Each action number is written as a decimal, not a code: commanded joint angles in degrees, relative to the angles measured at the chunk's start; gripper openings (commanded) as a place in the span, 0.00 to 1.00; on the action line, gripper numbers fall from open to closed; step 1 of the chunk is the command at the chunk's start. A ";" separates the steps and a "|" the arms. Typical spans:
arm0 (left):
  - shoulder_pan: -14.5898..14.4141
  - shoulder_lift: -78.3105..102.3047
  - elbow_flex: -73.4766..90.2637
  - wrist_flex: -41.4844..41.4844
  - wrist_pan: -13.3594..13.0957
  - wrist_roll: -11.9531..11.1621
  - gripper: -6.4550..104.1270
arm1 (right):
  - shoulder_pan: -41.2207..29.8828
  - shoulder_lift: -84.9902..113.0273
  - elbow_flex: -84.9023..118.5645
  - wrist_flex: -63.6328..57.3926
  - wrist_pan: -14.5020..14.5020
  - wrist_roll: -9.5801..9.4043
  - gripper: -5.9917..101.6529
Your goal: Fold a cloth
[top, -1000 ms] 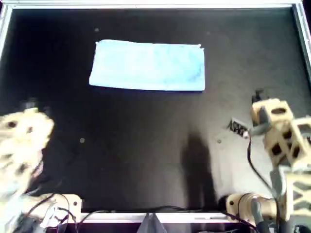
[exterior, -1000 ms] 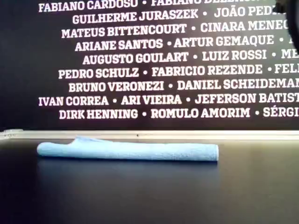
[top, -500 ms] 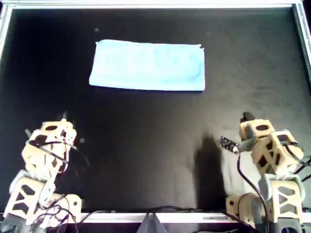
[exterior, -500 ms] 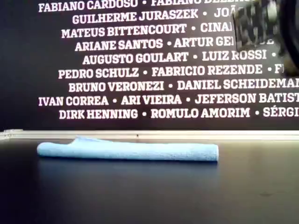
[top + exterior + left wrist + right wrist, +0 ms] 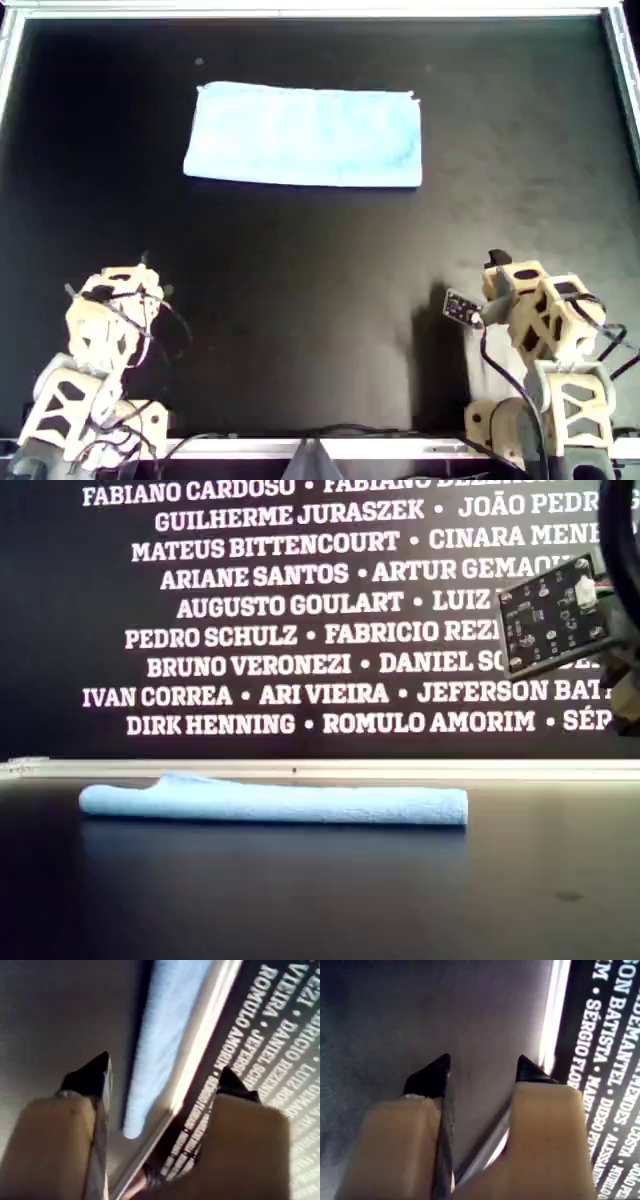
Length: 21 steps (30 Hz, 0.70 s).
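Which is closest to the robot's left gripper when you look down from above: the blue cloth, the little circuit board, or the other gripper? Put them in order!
From the left gripper, in the overhead view:
1. The cloth, nearest, up toward the table's far edge.
2. The little circuit board, across the table on that view's right.
3. The right gripper, farthest, just beyond the board.

Overhead straight down; exterior low, sharing the cloth.
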 commanded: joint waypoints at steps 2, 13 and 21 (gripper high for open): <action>1.05 0.97 -0.62 -1.49 -0.18 0.44 0.74 | 0.26 1.23 1.58 -0.44 -0.44 -0.26 0.53; 0.26 0.62 -0.70 -1.41 0.79 5.36 0.73 | 2.37 0.97 -0.53 -2.37 -1.05 -0.44 0.53; 1.05 0.53 -1.49 -1.67 0.26 11.43 0.73 | 6.33 -8.61 -5.63 -7.38 -1.05 -0.26 0.53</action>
